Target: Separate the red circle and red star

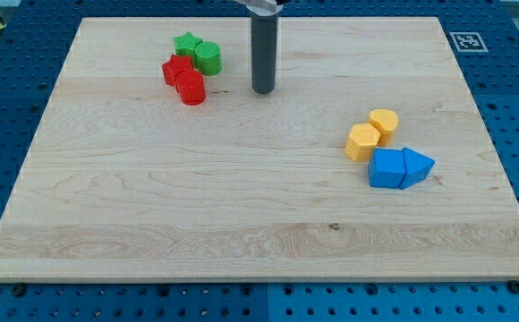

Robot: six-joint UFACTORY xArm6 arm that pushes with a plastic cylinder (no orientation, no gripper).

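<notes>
The red circle and the red star sit touching each other near the view's top left of the wooden board. The star is just above and left of the circle. My tip stands on the board to the right of the red circle, well apart from it, about level with it. A green star and a green circle press against the top of the red star.
At the view's right a yellow heart and a yellow hexagon-like block touch, with a blue cube-like block and a blue triangle-like block just below them. A fiducial marker sits at the board's top right corner.
</notes>
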